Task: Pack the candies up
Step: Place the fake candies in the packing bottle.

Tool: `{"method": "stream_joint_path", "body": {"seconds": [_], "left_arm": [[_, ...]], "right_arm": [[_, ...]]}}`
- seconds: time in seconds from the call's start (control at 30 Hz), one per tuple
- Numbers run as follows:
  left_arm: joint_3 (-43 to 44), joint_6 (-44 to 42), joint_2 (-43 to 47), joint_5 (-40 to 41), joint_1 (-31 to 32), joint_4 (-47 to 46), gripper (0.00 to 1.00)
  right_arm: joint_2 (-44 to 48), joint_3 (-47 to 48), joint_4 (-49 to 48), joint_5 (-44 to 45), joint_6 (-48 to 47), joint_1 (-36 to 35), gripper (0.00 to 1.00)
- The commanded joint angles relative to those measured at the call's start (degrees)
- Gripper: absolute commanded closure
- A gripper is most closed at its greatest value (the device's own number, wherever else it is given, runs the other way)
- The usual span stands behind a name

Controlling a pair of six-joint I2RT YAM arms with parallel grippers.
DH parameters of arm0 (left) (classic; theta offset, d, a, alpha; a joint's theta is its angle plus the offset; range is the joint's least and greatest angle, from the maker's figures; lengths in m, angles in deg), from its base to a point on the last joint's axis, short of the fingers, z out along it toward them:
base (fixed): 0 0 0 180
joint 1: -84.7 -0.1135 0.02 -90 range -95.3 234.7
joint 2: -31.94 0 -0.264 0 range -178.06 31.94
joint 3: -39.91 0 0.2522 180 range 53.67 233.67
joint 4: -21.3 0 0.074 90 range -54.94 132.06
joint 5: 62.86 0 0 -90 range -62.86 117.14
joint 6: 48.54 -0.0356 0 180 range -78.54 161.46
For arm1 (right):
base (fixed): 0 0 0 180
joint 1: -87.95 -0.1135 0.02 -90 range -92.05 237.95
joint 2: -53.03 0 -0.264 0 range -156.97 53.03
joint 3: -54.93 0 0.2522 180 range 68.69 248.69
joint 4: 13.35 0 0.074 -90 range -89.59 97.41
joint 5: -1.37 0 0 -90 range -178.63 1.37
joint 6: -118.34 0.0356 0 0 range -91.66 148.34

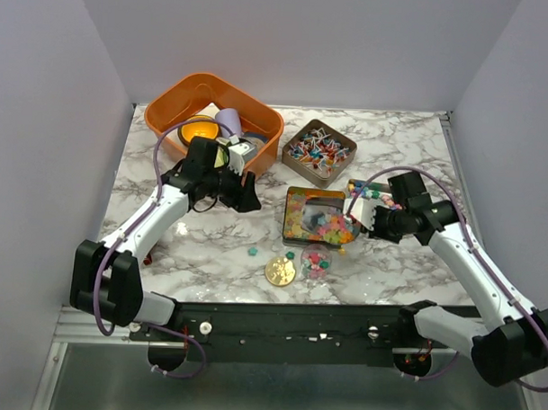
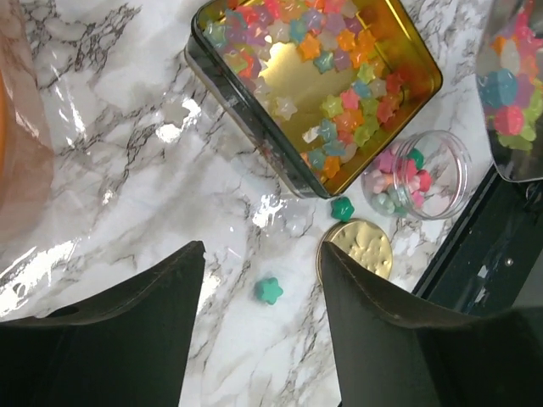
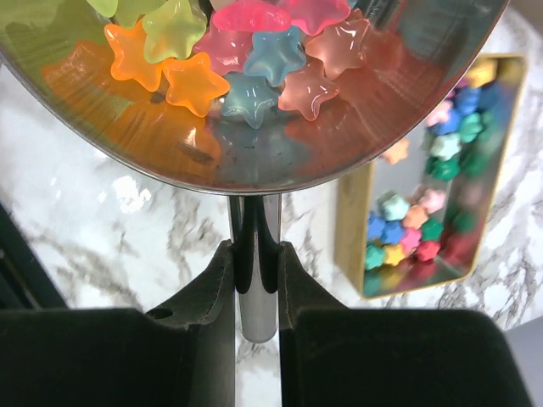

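Scoop [image 3: 254, 127] of candies [image 3: 246, 59] pinched in right tool [image 3: 254, 254] by gold tin [image 2: 246, 110]; left tool [image 2: 263, 250] open, empty, seemingly beside orange tray [image 1: 169, 102].

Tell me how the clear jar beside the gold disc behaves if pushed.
The clear jar looks like thin plastic, so probably light, sliding easily on the glossy table. Without a lid, its star candies may spill if tipped.

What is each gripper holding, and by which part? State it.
Right gripper: metal scoop of star candies, pinched by its handle. Left gripper: open, holding nothing.
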Motion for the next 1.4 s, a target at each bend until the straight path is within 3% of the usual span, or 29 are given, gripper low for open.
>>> {"method": "stream_joint_path", "body": {"seconds": [0.0, 0.13, 0.17, 0.5, 0.97, 1.37], "left_arm": [[-2.3, -5.1, 0.9, 1.8, -0.6, 3.2, 0.31], [-6.1, -5.2, 3.1, 3.1, -0.7, 2.2, 0.24], [-7.1, -5.2, 3.5, 3.3, -0.8, 2.2, 0.02], [-9.9, -4.3, 7.0, 3.5, -4.0, -0.3, 0.01], [-13.2, -2.0, 9.9, 1.9, -5.6, -3.2, 0.01], [-13.7, -1.7, 9.6, 2.0, -5.9, -4.3, 0.01]], "right_arm": [[4.9, -2.5, 7.5, 1.8, -5.4, 0.1, 0.99], [7.6, -5.3, 9.3, 3.9, -7.8, 0.2, 0.99], [8.7, -5.8, 9.2, 5.3, -9.0, 0.1, 0.99], [8.5, -5.2, 11.1, 14.0, -14.1, 0.0, 0.99], [1.9, 2.2, 11.2, 21.3, -11.3, -2.7, 0.99], [1.4, 2.1, 11.5, 26.0, -11.1, -7.4, 0.99]]}}
